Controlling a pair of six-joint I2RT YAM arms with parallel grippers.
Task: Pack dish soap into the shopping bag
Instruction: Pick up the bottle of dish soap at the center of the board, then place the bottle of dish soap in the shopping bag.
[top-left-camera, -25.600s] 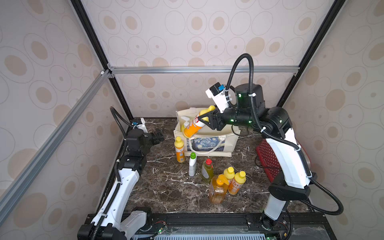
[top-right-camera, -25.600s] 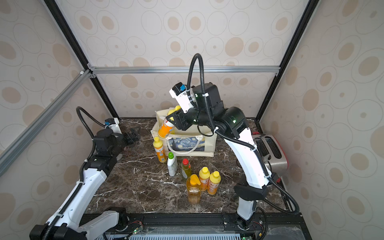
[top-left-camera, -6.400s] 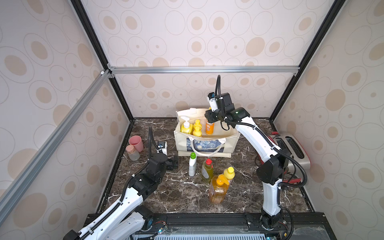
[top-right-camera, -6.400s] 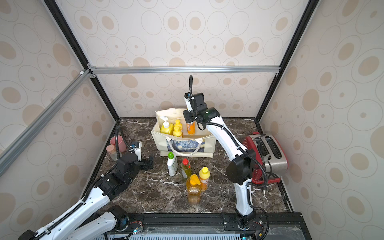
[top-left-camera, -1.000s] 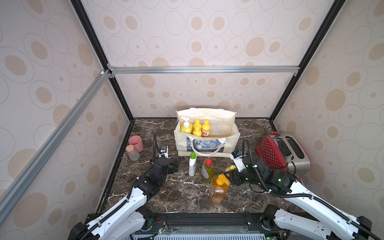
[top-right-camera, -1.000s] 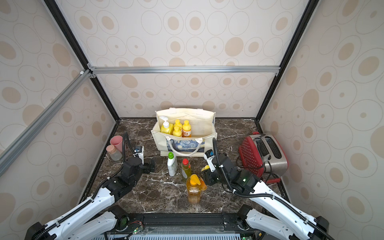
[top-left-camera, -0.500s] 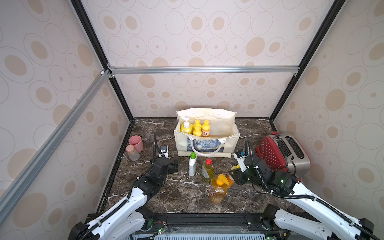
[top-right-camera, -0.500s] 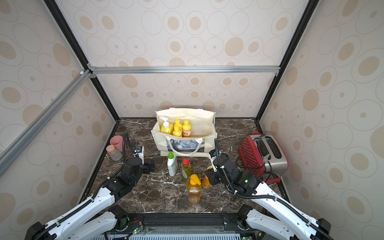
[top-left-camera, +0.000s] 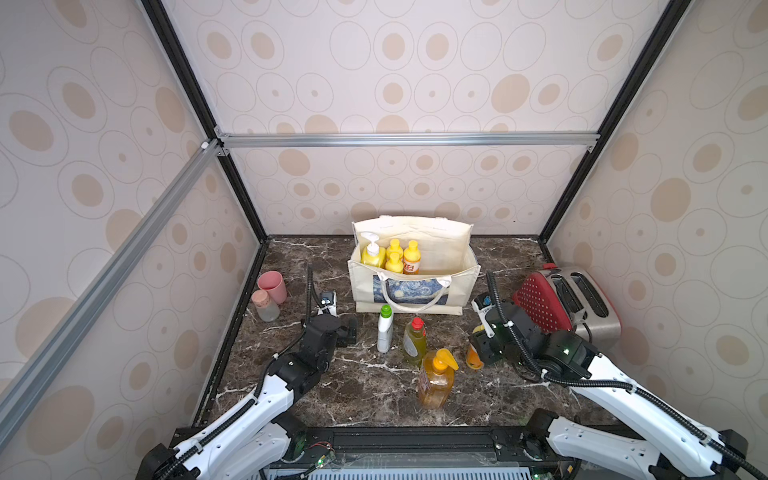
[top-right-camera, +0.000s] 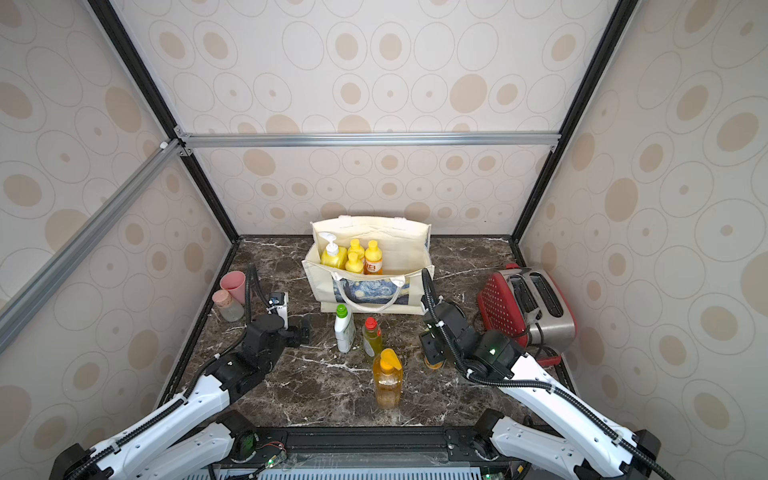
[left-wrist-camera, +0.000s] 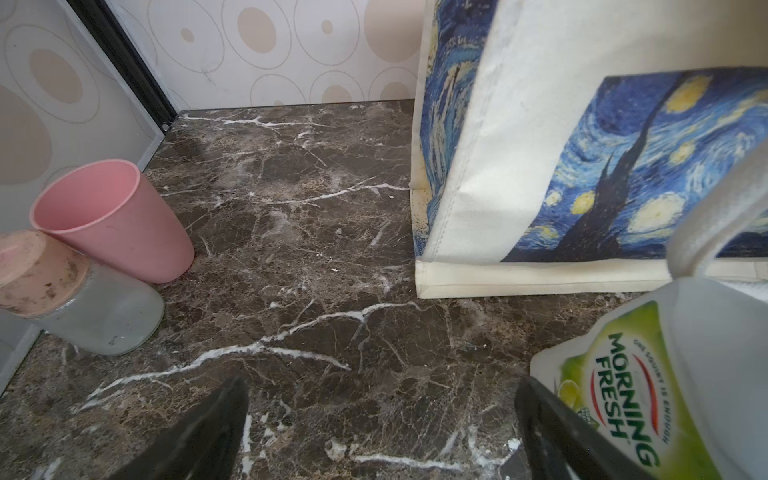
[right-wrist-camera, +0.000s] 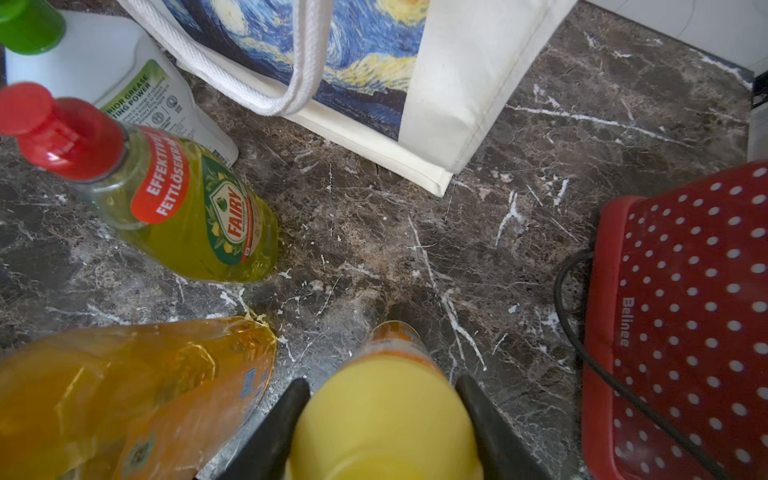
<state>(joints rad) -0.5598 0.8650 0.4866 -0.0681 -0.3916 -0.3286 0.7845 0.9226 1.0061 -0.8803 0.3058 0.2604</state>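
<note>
The small orange bottle (right-wrist-camera: 382, 419) with the yellow cap is held above the marble tabletop (top-left-camera: 332, 386), to the right of the other loose bottles and in front of the shopping bag's right corner; the right gripper (right-wrist-camera: 381, 384) is lifting it, jaws partly closed, a black finger pressed to each side of the cap.

Just beside it stands the clear orange pump bottle (top-left-camera: 434, 378); behind that, the greenish red-capped bottle (top-left-camera: 414, 340) and the white green-capped bottle (top-left-camera: 385, 330) stand side by side, close to the front of the shopping bag (top-left-camera: 461, 286).

The bag stands open near the back wall, one rope handle hanging over its starry print; inside, at its left end, are the yellow pump bottle (top-left-camera: 372, 255) and three small orange bottles (top-left-camera: 411, 259), all upright.

The left gripper (left-wrist-camera: 380, 399) hovers low over bare marble to the left of the white bottle, jaws spread wide and holding nothing.

The tabletop is dark brown with white veins; a pink cup (top-left-camera: 273, 286) and a cork-stoppered jar (top-left-camera: 265, 305) touch at its left edge; a red dotted toaster (top-left-camera: 569, 299) sits at its right edge.

Cream wallpaper with tan ovals lines three walls, framed by black posts and aluminium rails (top-left-camera: 407, 139).
</note>
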